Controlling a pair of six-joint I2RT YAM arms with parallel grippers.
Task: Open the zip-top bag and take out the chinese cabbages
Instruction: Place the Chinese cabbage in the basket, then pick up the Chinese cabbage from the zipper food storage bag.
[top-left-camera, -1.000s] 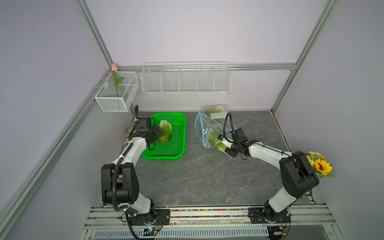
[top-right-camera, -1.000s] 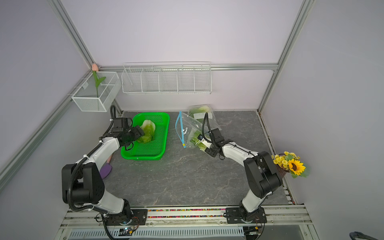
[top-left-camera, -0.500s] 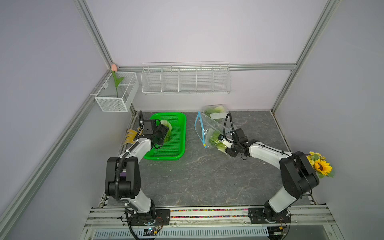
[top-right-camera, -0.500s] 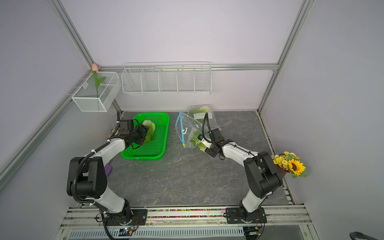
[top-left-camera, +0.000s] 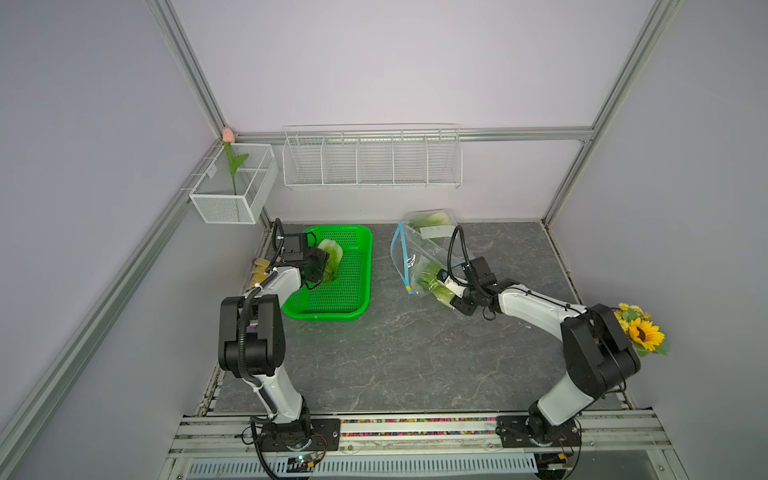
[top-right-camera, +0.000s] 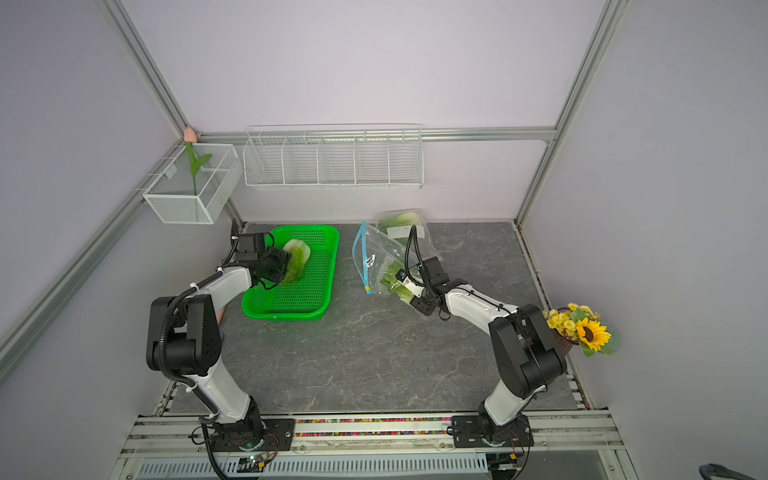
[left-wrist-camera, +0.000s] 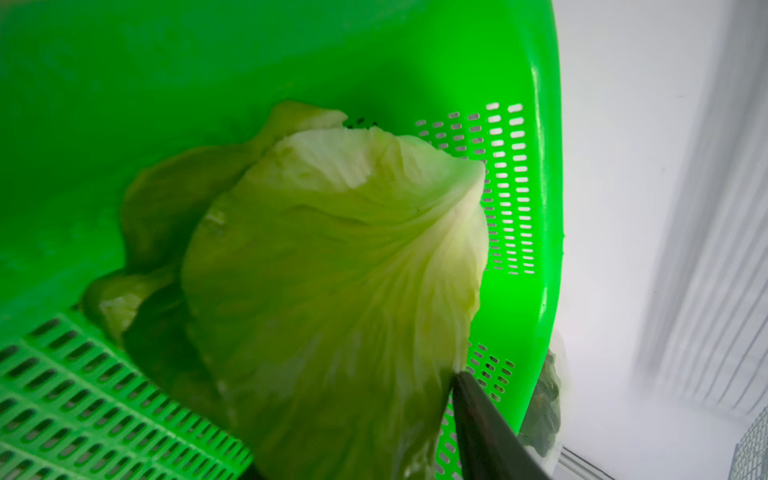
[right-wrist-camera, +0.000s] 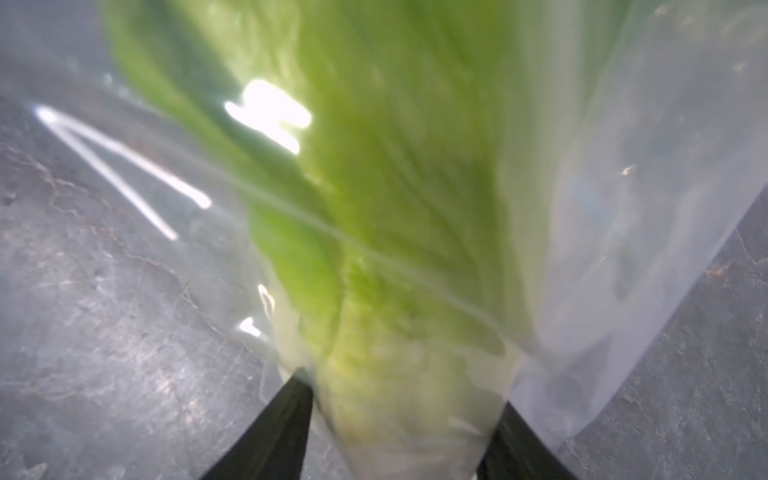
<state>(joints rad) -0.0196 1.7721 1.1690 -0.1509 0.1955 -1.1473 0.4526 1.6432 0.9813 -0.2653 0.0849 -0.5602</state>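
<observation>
Top views, against a second ago: narrowed the left hand (top-left-camera: 323, 268) around the chinese cabbage (top-left-camera: 332, 254) lying in the green basket (top-left-camera: 347, 297); cannot tell whether pinching or merely touching. Kept the right hand (top-left-camera: 442, 287) unmoved at the desk (top-left-camera: 415, 353), pinching a bagged cabbage (right-wrist-camera: 395, 249) through the zip-top bag (top-left-camera: 415, 254).

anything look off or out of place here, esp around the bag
Nothing spilled or damaged. One oddity: the right end effector grips the bagged cabbage through the zip-top bag, at its closed end, not via its mouth; the bag sits crumpled and tilted on the table. The loose cabbage lies in the green basket.
</observation>
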